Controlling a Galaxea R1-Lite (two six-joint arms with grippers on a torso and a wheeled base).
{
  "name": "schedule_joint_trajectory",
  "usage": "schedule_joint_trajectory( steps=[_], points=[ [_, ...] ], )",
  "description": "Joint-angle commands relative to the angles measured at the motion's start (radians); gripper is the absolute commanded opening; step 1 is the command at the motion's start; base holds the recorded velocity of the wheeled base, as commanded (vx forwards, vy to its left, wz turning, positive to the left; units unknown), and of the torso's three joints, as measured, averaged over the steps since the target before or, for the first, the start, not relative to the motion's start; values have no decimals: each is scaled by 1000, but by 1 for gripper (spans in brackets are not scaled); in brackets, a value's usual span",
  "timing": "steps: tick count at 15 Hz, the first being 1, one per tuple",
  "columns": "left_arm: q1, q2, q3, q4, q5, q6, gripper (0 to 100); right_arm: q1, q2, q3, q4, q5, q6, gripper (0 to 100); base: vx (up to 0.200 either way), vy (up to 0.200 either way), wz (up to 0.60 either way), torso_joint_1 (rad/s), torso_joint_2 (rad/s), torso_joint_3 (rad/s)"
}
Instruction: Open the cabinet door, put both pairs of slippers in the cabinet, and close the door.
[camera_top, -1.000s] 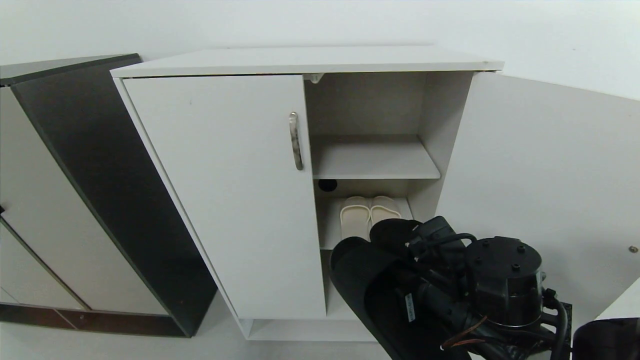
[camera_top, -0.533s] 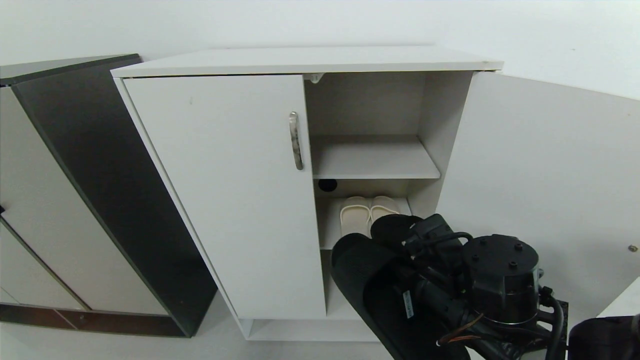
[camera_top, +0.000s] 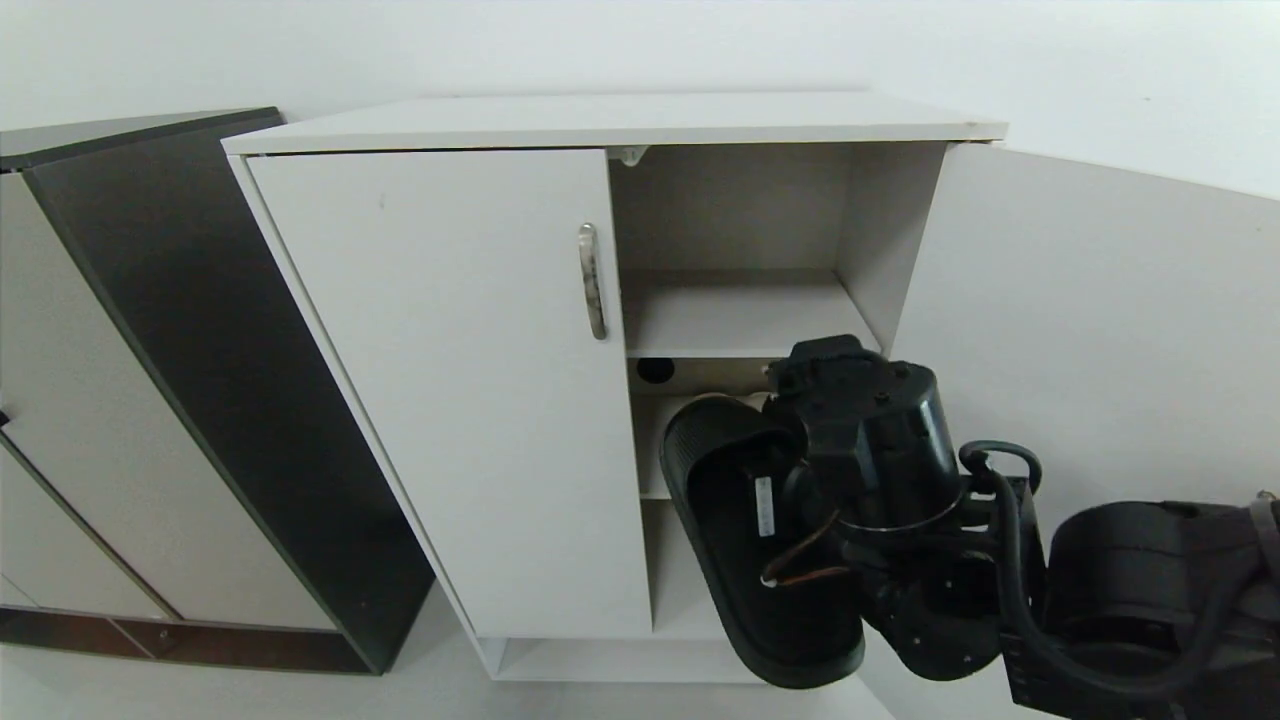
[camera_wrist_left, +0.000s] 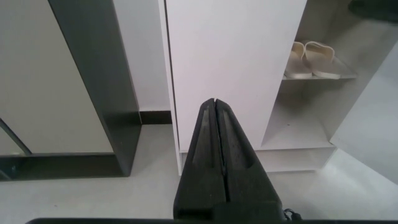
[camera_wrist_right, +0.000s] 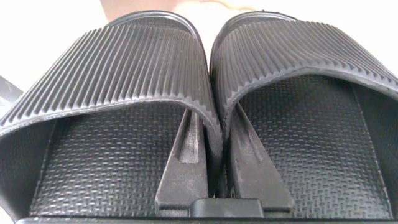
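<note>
Our right gripper (camera_wrist_right: 213, 134) is clamped on the black slippers (camera_top: 745, 560), its fingers pinching the two inner strap edges together; we hold the pair before the open right half of the cabinet (camera_top: 600, 120), toes level with the lower shelf (camera_wrist_left: 320, 77); the cream slippers (camera_wrist_left: 316, 57) lie side by side on that shelf; the right door (camera_top: 1080, 330) stands wide; the left door (camera_top: 450, 400) is closed; our left gripper (camera_wrist_left: 214, 112) is pressed together on nothing, low before that door.

I'm seeing a dark-sided unit (camera_top: 200, 350) off to the left, backed against the white wall (camera_top: 640, 40), standing on pale floor (camera_top: 250, 700).
</note>
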Motion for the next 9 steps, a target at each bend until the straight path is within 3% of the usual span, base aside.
schedule_joint_trajectory(
  steps=[1, 3, 9],
  points=[
    [0, 0, 0, 0, 0, 0, 0, 8, 43, -146, 64, -80, 33, 0, 0, 0, 0, 0, 0, 0],
    [0, 0, 0, 0, 0, 0, 0, -10, 78, -221, 85, -91, 30, 0, 0, 0, 0, 0, 0, 0],
    [0, 0, 0, 0, 0, 0, 0, -24, 95, -279, 177, -101, 32, 0, 0, 0, 0, 0, 0, 0]
  ],
)
